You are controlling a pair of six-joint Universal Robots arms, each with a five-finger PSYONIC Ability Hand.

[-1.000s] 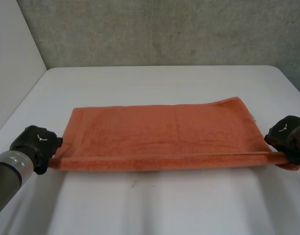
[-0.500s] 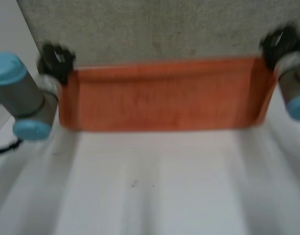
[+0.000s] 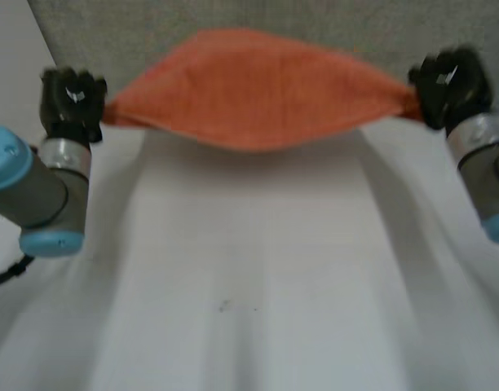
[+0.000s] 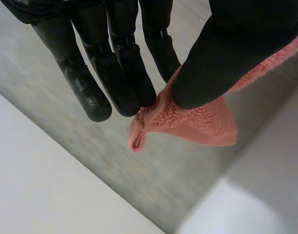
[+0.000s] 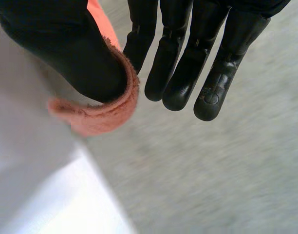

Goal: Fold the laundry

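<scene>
An orange towel [image 3: 258, 90] hangs stretched in the air between my two hands, bulging up and down in the middle above the far part of the white table [image 3: 249, 277]. My left hand [image 3: 70, 102] pinches the towel's left end; in the left wrist view the thumb [image 4: 227, 58] presses a corner of the towel [image 4: 193, 119] against the straight fingers [image 4: 115, 73]. My right hand [image 3: 447, 85] pinches the right end; in the right wrist view the thumb [image 5: 66, 48] clamps a folded edge of the towel [image 5: 98, 114] against the fingers [image 5: 188, 63].
A grey concrete wall [image 3: 315, 24] stands behind the table. Both forearms with light-blue caps [image 3: 5, 155] rise at the sides of the table.
Both hands have lifted the towel off the table, from the near edge up and away toward the wall. The towel, flat a second ago, now billows in the air between them.
</scene>
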